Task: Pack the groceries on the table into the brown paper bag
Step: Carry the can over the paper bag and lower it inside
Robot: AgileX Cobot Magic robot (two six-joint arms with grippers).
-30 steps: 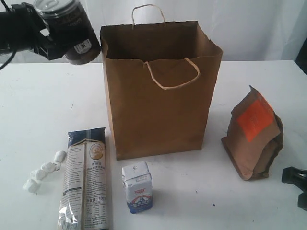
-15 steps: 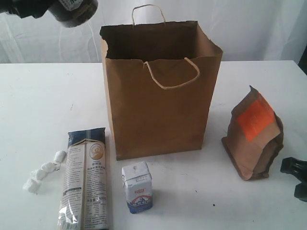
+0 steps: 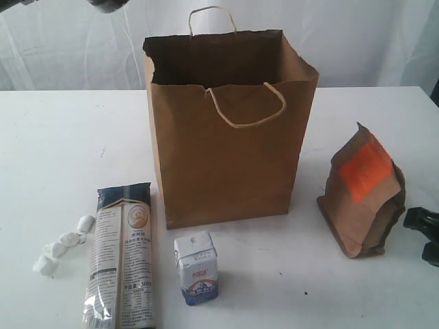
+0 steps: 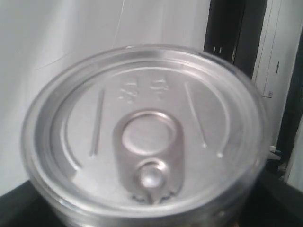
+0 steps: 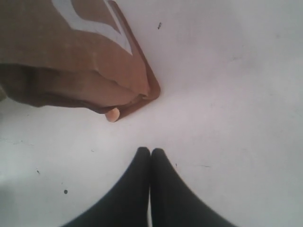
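Note:
The brown paper bag [image 3: 226,157] stands open in the middle of the table [image 3: 55,151]. A silver-lidded dark jar [image 4: 147,137] fills the left wrist view, held by my left gripper, whose fingers are hidden behind it. Only the jar's dark bottom [image 3: 108,5] shows, at the top left edge of the exterior view, up and left of the bag's mouth. In front of the bag lie a long noodle packet [image 3: 123,253], a small white-blue carton [image 3: 196,267] and white wrapped sweets [image 3: 63,243]. The orange-labelled brown pouch [image 3: 363,199] stands at the right. My right gripper [image 5: 150,150] is shut and empty above the table just beside the pouch [image 5: 71,56].
A white curtain hangs behind the table. The bag's twisted-cord handle [image 3: 247,113] droops over its front face. The table's right edge lies close to the right gripper [image 3: 425,236].
My left arm has lifted the jar upward, from beside the bag's top left to almost out of the exterior view. The right gripper has barely shifted.

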